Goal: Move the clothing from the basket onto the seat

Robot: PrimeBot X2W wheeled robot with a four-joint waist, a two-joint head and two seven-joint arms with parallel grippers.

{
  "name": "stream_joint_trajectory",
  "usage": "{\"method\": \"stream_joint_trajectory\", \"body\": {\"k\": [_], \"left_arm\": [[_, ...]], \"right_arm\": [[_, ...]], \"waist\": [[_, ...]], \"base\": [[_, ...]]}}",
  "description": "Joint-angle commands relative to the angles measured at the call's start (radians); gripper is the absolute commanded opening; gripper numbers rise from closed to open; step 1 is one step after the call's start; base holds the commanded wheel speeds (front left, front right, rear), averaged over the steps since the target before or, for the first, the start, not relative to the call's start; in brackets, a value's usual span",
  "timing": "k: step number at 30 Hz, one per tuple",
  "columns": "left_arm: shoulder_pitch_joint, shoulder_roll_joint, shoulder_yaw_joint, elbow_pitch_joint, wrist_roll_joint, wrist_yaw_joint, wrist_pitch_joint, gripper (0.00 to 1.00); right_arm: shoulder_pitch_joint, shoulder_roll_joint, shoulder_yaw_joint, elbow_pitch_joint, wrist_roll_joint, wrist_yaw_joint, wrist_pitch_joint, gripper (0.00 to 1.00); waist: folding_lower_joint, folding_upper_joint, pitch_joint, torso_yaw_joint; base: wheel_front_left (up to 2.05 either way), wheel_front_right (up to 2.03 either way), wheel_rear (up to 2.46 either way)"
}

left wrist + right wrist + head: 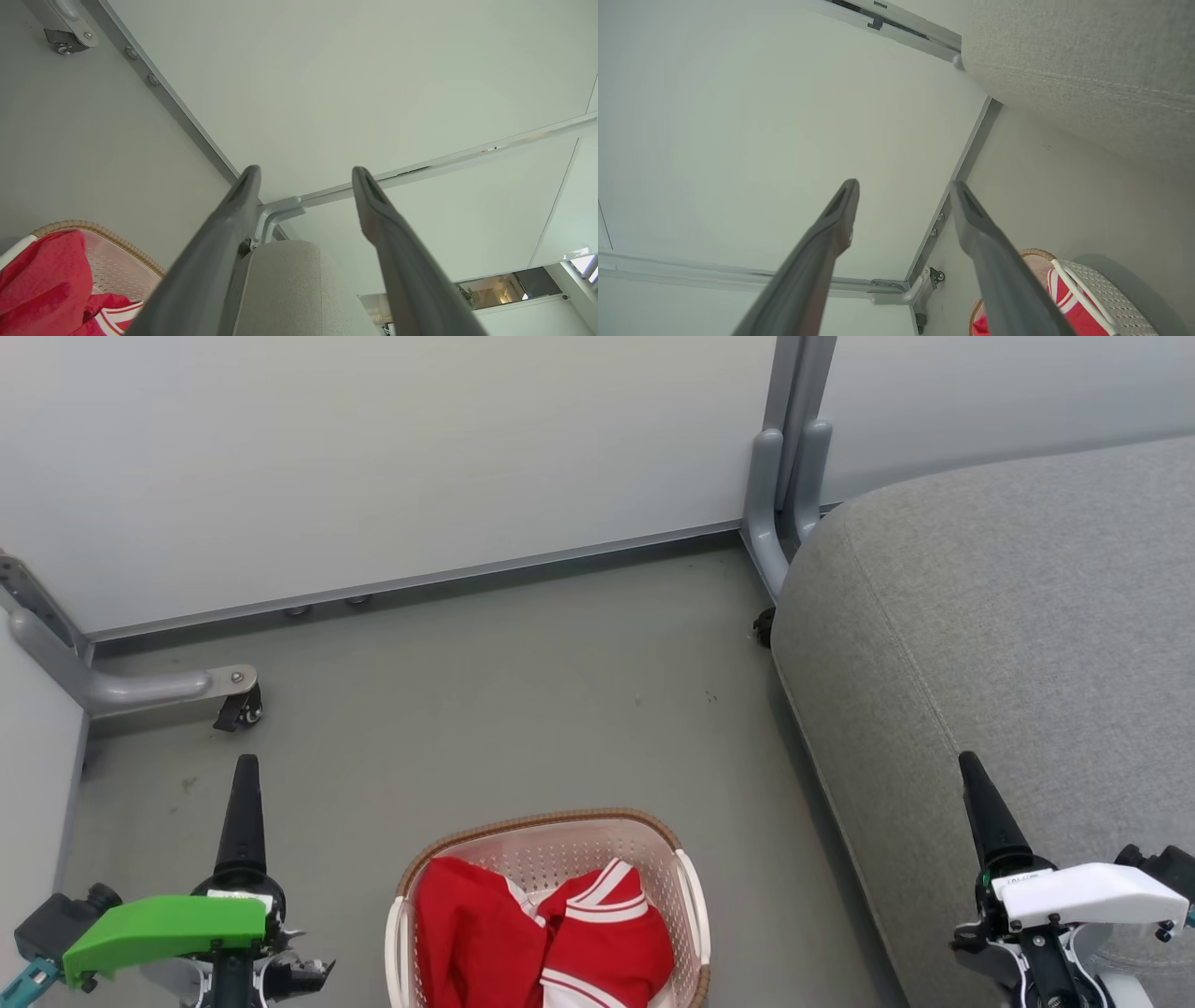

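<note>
The red clothing point(541, 933) with white stripe trim lies bunched in the cream perforated basket point(689, 896), which stands on the floor at the bottom centre of the head view. To its right is the big grey seat point(1008, 616), bare on top. My left gripper point(245, 775) is left of the basket and my right gripper point(971, 775) is over the seat's front edge. In the left wrist view the left gripper point(306, 175) is open and empty, with the clothing point(42, 280) low at the left. My right gripper point(903, 186) is open and empty too, basket point(1106, 284) beside it.
White partition panels stand behind, on grey metal feet with castors point(241, 707). Two grey posts rise at the seat's back corner. Grey floor point(523, 691) lies between the basket and the panels.
</note>
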Motion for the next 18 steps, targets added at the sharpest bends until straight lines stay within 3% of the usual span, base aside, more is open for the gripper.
{"method": "stream_joint_trajectory", "body": {"k": [1,18], "left_arm": [[-0.021,0.006,-0.004,-0.027,0.056,0.002,-0.011,1.00],[-0.013,0.020,-0.078,-0.081,0.467,0.057,-0.074,1.00]], "right_arm": [[-0.022,-0.010,0.004,-0.027,-0.041,0.001,-0.012,1.00],[-0.016,-0.012,0.048,-0.096,-0.366,0.001,-0.075,1.00]], "waist": [[0.0000,0.0020,0.000,0.000],[0.0000,0.0033,-0.001,0.007]], "base": [[0.00,0.00,0.00],[0.00,0.00,0.00]]}}
